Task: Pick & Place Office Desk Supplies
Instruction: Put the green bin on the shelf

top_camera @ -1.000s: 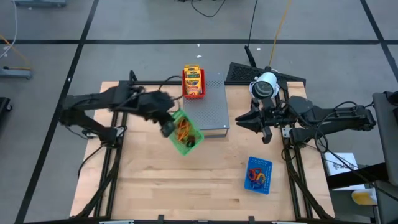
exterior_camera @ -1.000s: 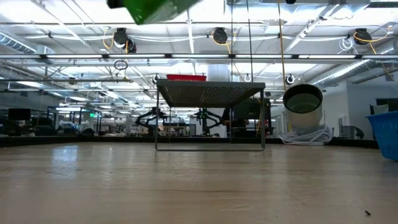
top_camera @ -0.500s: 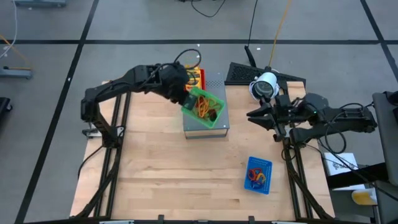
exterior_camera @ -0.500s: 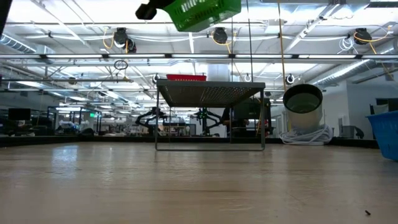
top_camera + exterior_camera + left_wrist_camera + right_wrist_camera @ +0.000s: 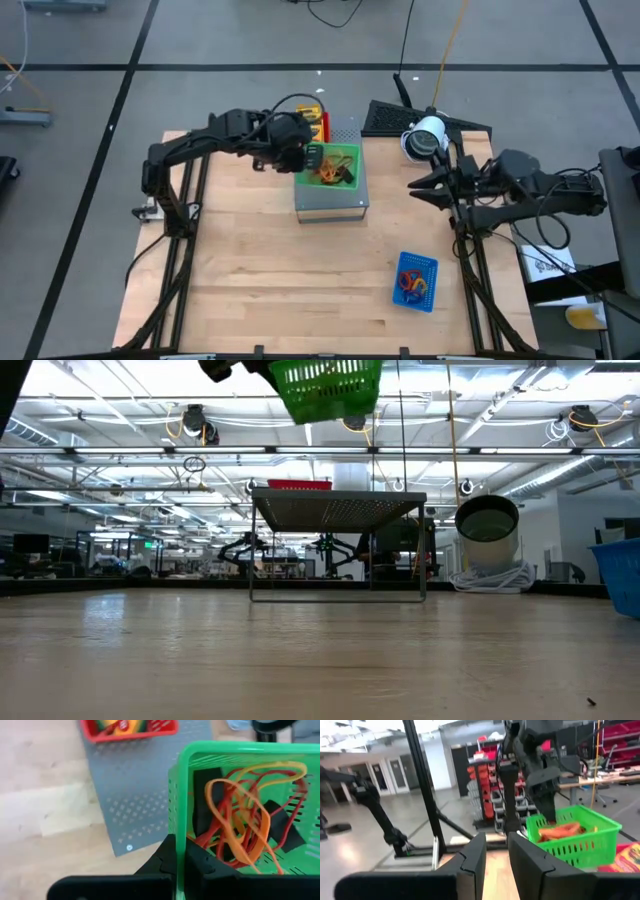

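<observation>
Left gripper (image 5: 305, 158) is raised above the grey perforated box (image 5: 333, 197), jaws clamped together on the rim wall of the green mesh tray (image 5: 334, 165). In the left wrist view the two dark fingers (image 5: 165, 860) pinch the near green wall (image 5: 179, 820) between them. In the low view the tray (image 5: 328, 386) hangs well above the box top (image 5: 338, 510), not touching it, slightly tilted.

Contents of the green tray: orange and red rubber-band loops (image 5: 239, 820) tangled together, plus dark clip-like pieces (image 5: 282, 827) beneath them. One yellow loop (image 5: 272, 767) lies toward the far wall.

Red mesh tray (image 5: 316, 125) sits on the far end of the box, just beside the green tray; it holds yellow-and-green packets (image 5: 122, 725).

Blue mesh tray (image 5: 416, 281) rests on the table (image 5: 250, 280), near the right front, well apart from the box; it holds red and blue loops (image 5: 410, 284).

Right gripper (image 5: 418, 187) hovers at the right edge of the table, off to the side of the box, holding nothing. Its jaws stand slightly apart, a narrow gap between the fingers (image 5: 472, 860) in the right wrist view. That view also shows the green tray (image 5: 575, 837) held by the left arm farther off
</observation>
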`<state>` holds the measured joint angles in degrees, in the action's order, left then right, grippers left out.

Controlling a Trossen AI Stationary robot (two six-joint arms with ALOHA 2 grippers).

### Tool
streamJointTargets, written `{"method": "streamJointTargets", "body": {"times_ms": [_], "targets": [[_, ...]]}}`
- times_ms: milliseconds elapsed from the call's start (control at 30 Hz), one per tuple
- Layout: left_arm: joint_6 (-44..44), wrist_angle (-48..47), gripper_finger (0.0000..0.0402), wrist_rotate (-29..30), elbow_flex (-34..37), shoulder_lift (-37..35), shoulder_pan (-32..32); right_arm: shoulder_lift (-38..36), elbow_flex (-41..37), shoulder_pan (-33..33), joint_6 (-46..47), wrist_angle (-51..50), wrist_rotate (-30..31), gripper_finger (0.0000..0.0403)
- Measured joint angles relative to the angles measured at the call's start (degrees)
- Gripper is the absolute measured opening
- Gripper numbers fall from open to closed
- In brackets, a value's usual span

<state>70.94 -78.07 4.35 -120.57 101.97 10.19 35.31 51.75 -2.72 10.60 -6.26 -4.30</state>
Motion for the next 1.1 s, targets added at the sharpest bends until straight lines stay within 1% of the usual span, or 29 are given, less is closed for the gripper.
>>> {"method": "streamJointTargets", "body": {"times_ms": [167,233,300,467,633,667,1100], "targets": [[8.17,-4.39,0.0004,0.19,0.0,1.08,-1.33,-0.05,0.0,0.0,-1.54,-3.34,-0.12,0.0075],[10.2,-5.39,0.0005,0.07,0.0,1.83,-1.6,-0.04,0.0,0.0,-2.29,-3.44,-0.19,0.0075],[11.47,-6.15,0.0005,-1.28,-0.03,3.05,-1.82,-0.09,0.0,0.0,-2.53,-3.28,-0.2,0.0075],[12.37,-5.36,0.0004,-4.56,0.02,7.56,-1.86,-0.23,0.0,0.02,-2.52,-3.78,-0.46,0.0075],[12.15,-5.29,0.0005,-6.75,0.04,9.89,-1.81,-1.17,0.0,0.02,-2.39,-4.81,-2.7,0.0075],[12.15,-5.29,0.0004,-6.84,0.04,10.02,-1.74,-1.44,0.0,0.02,-2.36,-5.57,-3.47,0.0075],[11.18,-11.04,0.0004,-6.27,0.04,10.03,1.08,-2.6,0.0,0.02,-2.72,-9.07,-3.47,0.0075]]}}
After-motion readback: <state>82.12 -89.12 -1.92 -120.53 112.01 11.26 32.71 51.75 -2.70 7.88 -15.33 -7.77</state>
